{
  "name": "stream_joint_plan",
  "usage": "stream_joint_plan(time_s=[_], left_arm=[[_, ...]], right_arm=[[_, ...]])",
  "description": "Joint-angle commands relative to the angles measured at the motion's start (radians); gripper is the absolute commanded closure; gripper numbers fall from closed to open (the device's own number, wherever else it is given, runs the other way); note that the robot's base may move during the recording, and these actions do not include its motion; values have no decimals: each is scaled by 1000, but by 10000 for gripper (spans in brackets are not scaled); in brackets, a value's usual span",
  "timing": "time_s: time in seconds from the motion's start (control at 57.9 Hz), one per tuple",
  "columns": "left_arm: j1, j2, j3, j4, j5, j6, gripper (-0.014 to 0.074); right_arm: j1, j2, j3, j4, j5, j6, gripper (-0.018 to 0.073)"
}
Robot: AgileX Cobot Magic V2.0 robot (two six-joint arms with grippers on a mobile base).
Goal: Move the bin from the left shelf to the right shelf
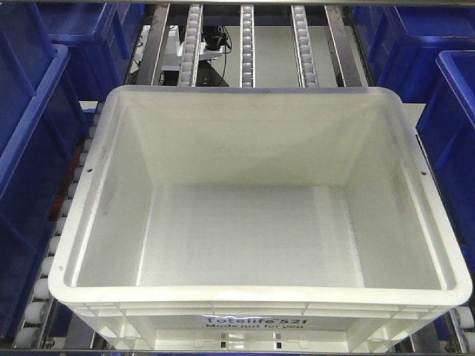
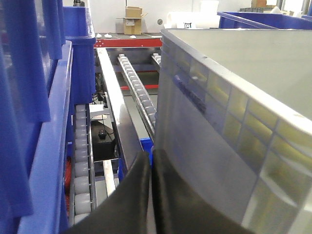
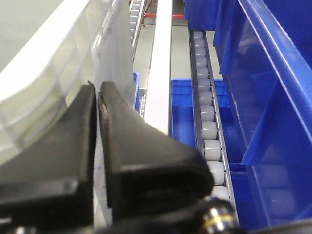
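The white bin [image 1: 252, 148] sits open-topped on the roller tracks [image 1: 247, 44], with blue bins [image 1: 30, 185] crowding both its sides, and its printed front is cut off at the bottom of the front view. At the bin's left wall, the left gripper [image 2: 151, 155] has its black fingers pressed tip to tip with nothing between them. At the bin's right wall, the right gripper [image 3: 96, 90] shows only a hairline slit and grips nothing. Whether either touches the bin is hard to tell.

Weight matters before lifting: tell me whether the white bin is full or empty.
Empty: the bin shows only bare floor and walls.
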Motion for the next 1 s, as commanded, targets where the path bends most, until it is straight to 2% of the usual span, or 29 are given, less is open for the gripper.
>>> stream_joint_plan(time_s=[0.0, 0.604, 0.777, 0.984], left_arm=[[-4, -8, 20, -9, -72, 0, 603], [-4, -8, 20, -2, -74, 0, 603], [-4, -8, 20, -2, -79, 0, 603], [-4, -8, 20, -8, -155, -11, 603]], right_arm=[[-1, -10, 18, -5, -77, -7, 567], [-1, -10, 18, -5, -77, -7, 567], [-1, -10, 18, -37, -129, -69, 567], [-1, -10, 18, -36, -163, -71, 567]])
